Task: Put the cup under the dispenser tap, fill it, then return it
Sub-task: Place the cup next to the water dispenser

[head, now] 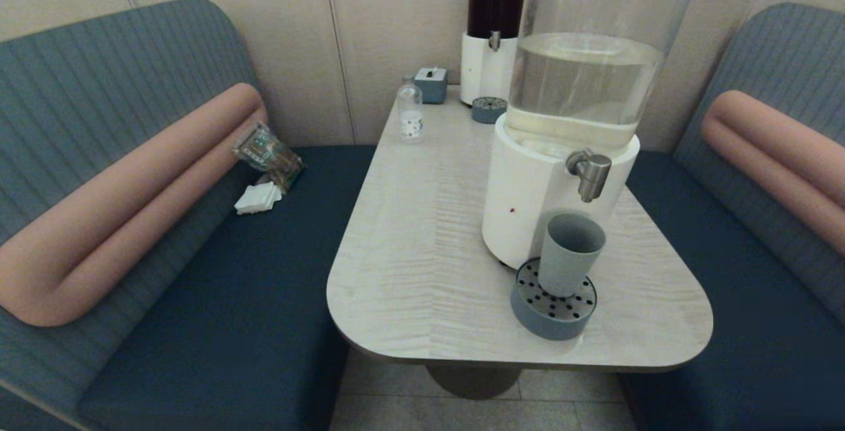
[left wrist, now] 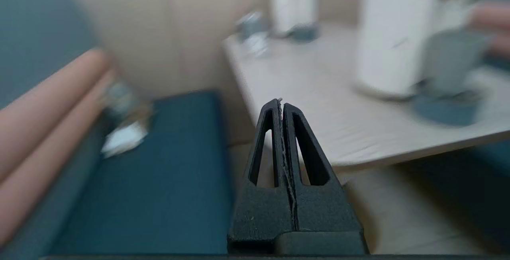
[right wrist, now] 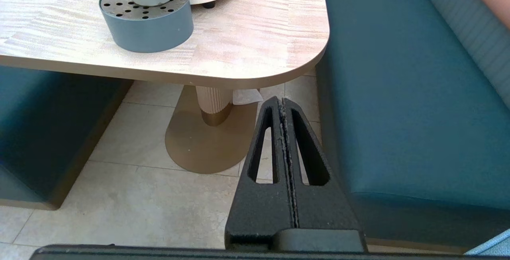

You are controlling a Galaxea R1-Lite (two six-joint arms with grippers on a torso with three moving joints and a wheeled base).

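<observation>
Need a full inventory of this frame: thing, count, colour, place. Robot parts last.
cup: 1, grey-blue, upright on the near drip tray, below the dispenser tap
dispenser tap: 1, brushed silver, front of the big dispenser
big dispenser: 1, white base, clear tank, pale liquid, right side of table
near drip tray: 1, blue-grey, perforated top, table's near edge
slim dispenser: 1, white base, dark red liquid, far end
far drip tray: 1, blue-grey, before the slim dispenser
bottle: 1, clear, white label, far left of table
small box: 1, grey-blue, far end
table: 1, pale wood
benches: 2, blue seats, pink bolsters
wrapper: 1, on left bench
napkins: white, left bench
left gripper: jaws shut, off the table
right gripper: jaws shut, low, off the table's near edge
</observation>
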